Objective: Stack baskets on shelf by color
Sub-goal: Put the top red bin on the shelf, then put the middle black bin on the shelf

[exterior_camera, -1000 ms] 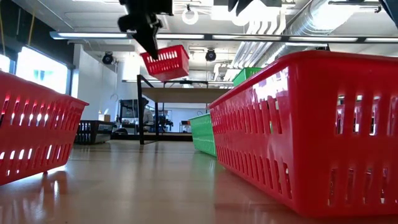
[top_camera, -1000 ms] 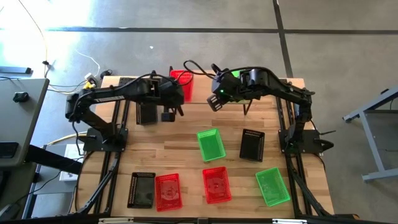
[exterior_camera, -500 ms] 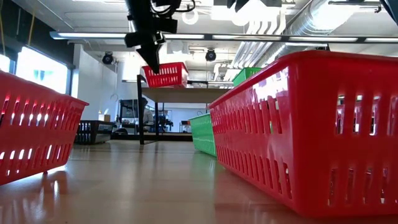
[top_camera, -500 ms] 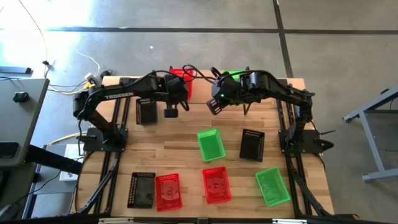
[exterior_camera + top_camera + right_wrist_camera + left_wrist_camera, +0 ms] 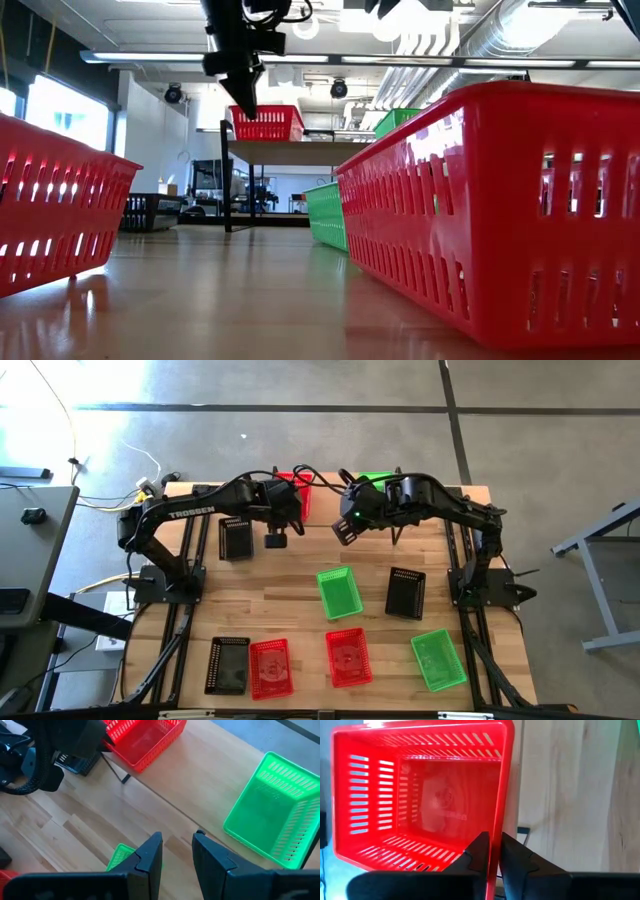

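Observation:
A red basket [image 5: 293, 488] sits on the shelf [image 5: 300, 152] at the table's far edge, with my left gripper [image 5: 283, 510] shut on it. It also shows in the low view as the red basket [image 5: 267, 122], level on the plank. A green basket [image 5: 375, 482] sits on the shelf to its right. My right gripper [image 5: 177, 851] is open and hovers over the table just in front of the shelf, between the two baskets, touching nothing. My left gripper pinches the rim of one side wall [image 5: 496, 851] of the red basket, near a corner, one finger inside the basket and one outside. The fingers come from above, pointing down. The basket stands upright with its bottom on the shelf's plank [image 5: 560, 780].
On the table lie a black basket [image 5: 237, 538] by the shelf's left end, a green basket [image 5: 338, 592] and a black basket [image 5: 405, 593] mid-table. Along the near edge are a black [image 5: 229, 664], two red [image 5: 270, 667] [image 5: 348, 657] and a green basket [image 5: 438, 659].
My left gripper moved toward the far edge and down, carrying the red basket. The basket was tilted in the air above the shelf; it has levelled out and now rests on the plank. Over the last half second both grippers moved only slightly.

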`<state>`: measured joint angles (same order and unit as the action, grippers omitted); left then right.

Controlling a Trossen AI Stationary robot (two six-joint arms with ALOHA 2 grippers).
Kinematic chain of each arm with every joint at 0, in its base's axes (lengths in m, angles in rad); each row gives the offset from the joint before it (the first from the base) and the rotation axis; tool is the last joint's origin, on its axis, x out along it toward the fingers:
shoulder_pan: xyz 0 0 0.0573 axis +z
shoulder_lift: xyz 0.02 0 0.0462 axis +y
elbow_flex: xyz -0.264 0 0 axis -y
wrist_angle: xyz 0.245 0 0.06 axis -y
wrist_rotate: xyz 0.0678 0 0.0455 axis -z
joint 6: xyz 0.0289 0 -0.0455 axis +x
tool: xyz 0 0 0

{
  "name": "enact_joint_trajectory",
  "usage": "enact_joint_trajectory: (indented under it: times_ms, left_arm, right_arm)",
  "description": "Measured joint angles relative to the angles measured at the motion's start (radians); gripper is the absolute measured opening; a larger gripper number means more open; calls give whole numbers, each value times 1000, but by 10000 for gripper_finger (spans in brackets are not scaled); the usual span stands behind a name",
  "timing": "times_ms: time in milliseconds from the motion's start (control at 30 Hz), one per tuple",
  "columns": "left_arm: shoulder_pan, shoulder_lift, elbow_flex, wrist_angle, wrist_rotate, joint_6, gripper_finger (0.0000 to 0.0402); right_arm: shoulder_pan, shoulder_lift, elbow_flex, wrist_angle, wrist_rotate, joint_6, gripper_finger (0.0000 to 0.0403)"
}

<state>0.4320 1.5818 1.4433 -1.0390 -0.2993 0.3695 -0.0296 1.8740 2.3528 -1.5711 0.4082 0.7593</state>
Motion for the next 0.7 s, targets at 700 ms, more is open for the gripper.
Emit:
enact_joint_trajectory:
  times_ms: [700]
  left_arm:
    - [-21,-43,73,-34,27,-29,148]
  right_arm:
    - [168,0,0,0,-68,-55,92]
